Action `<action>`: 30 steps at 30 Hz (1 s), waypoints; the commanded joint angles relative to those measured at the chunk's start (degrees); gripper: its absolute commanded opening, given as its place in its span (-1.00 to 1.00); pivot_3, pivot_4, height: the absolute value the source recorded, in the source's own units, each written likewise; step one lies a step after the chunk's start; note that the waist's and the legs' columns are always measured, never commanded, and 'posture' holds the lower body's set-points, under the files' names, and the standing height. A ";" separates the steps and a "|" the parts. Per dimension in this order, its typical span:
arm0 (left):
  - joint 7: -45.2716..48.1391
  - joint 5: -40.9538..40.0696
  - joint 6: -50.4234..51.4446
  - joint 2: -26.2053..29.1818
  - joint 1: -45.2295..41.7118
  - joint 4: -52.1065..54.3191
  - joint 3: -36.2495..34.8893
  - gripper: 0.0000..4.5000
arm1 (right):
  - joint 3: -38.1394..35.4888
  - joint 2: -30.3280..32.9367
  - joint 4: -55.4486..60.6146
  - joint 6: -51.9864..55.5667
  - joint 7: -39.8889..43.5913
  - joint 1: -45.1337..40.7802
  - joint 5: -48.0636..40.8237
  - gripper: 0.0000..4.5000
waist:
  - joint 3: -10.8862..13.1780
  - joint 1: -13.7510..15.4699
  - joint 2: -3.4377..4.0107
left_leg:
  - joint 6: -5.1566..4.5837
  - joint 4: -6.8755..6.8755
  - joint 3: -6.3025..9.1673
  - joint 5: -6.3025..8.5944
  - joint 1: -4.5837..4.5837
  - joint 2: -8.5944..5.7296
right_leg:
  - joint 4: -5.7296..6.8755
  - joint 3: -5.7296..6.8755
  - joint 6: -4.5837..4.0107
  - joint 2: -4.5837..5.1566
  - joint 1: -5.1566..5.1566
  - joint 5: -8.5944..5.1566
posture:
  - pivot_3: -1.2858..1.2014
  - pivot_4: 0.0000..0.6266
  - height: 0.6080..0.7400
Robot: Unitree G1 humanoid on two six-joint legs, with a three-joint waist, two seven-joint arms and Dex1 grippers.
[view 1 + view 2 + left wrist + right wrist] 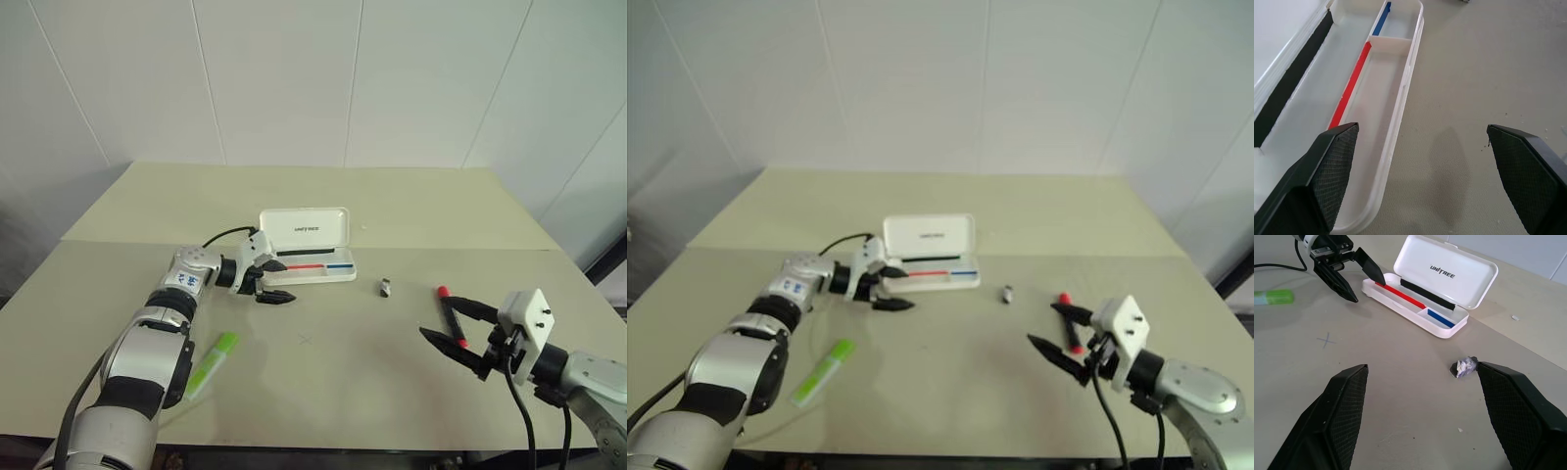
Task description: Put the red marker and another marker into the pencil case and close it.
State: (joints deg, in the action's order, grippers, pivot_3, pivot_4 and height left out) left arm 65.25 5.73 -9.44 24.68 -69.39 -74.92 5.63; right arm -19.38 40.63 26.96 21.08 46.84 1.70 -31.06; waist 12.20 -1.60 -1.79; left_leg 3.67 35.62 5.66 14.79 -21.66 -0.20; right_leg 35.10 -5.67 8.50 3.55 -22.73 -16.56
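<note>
A pale green-beige table (pixel 411 225) meets a white panelled wall at its far edge; it carries everything in the scene. The pencil case (pixel 307 247) sits a little left of the table's middle, nearer the far edge than the near one; its lid stands propped open toward the wall, and the tray, with a red and a blue stripe along it, holds no marker that can be seen. The left gripper (pixel 271 282) hangs at the tray's left end, fingers spread wide and holding nothing; one finger is over the tray, the other over bare table just in front of it. The right gripper (pixel 458 329) is well above the table's near right part, fingers equally wide apart and empty. The lime-green marker (pixel 214 361) lies toward the near left corner, well apart from the case. The red marker (pixel 451 314) lies toward the right edge, red cap pointing away, with the right gripper's fingers higher up and not touching it. A small dark grey scrap (pixel 385 288) lies between the case and the red marker. Judged from this, the case is opened and ready, but neither marker is picked up; both insertions and the closing of the lid are left.
</note>
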 commanded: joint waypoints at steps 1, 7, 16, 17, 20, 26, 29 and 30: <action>-2.10 1.19 0.14 -0.23 -1.84 -0.10 -0.16 0.98 | -3.09 1.45 1.02 -1.40 1.16 0.34 -1.13 1.00 | 0.00 0.04 0.00 | 0.00 0.01 0.00 0.00 0.00 0.00 | 0.01 0.00 0.00 0.00 0.00 0.00 | 0.03 -0.52 1.00; -6.85 3.64 -0.71 -0.74 -1.84 -0.51 0.45 0.81 | -2.83 1.38 0.73 -1.27 0.99 -0.19 -0.82 1.00 | 0.00 0.05 0.00 | 0.00 0.02 0.00 0.00 0.00 0.00 | 0.02 0.00 0.00 0.00 0.00 0.00 | 0.03 -0.52 1.00; -11.20 6.39 -2.24 -1.15 -1.41 -0.90 1.23 -0.45 | -3.11 1.39 1.07 -1.00 0.59 -0.01 -0.74 1.00 | 0.00 0.05 0.00 | 0.00 0.02 0.00 0.00 0.00 0.00 | 0.02 -0.01 0.01 0.01 0.00 0.01 | 0.03 -0.52 1.00; -11.15 6.38 -2.34 -1.19 -1.39 -0.91 1.16 -0.60 | -3.11 1.41 1.12 -0.98 0.56 0.08 -0.68 1.00 | 0.00 0.05 0.00 | 0.00 0.02 0.00 0.00 0.00 -0.01 | 0.02 0.00 0.01 0.00 0.00 0.01 | 0.03 -0.52 1.00; -10.78 6.35 -2.92 -1.23 -1.30 -0.86 1.09 -0.99 | -3.23 1.44 1.39 -0.83 0.48 0.28 -0.79 1.00 | 0.00 0.04 0.00 | 0.00 0.02 0.00 0.00 0.00 0.00 | 0.03 -0.01 0.01 0.00 0.00 0.01 | 0.03 -0.52 1.00; -9.36 5.70 -4.76 -1.00 -1.16 -0.16 0.66 -0.99 | -3.67 1.91 1.62 -0.52 0.76 0.50 -1.10 1.00 | 0.00 0.10 0.00 | 0.00 0.02 0.00 0.00 0.00 -0.01 | 0.03 -0.01 0.01 0.01 0.00 0.00 | 0.03 -0.52 1.00; -8.07 4.89 -5.62 -0.90 -1.10 0.46 0.10 -0.99 | -3.81 2.16 1.65 -0.36 0.94 0.58 -1.28 1.00 | 0.00 0.08 -0.01 | 0.00 0.02 0.00 0.00 0.00 -0.01 | 0.02 -0.01 0.01 0.01 0.00 0.00 | 0.03 -0.52 1.00; -7.71 4.69 -5.78 -0.89 -1.08 0.57 -0.06 -0.99 | -3.80 2.21 1.64 -0.32 0.95 0.55 -1.31 1.00 | 0.00 0.07 0.00 | 0.00 0.02 0.00 0.00 0.00 -0.01 | 0.02 0.00 0.01 0.01 0.00 0.00 | 0.03 -0.52 1.00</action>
State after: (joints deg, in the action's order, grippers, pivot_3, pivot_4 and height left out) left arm 56.91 11.53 -13.69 23.39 -69.45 -75.65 6.70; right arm -20.87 41.99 26.83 21.24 47.64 2.17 -31.06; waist 12.20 -1.53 -1.79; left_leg 3.67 35.64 5.66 14.79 -21.66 -0.21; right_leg 35.13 -5.67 8.51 3.55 -22.73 -16.55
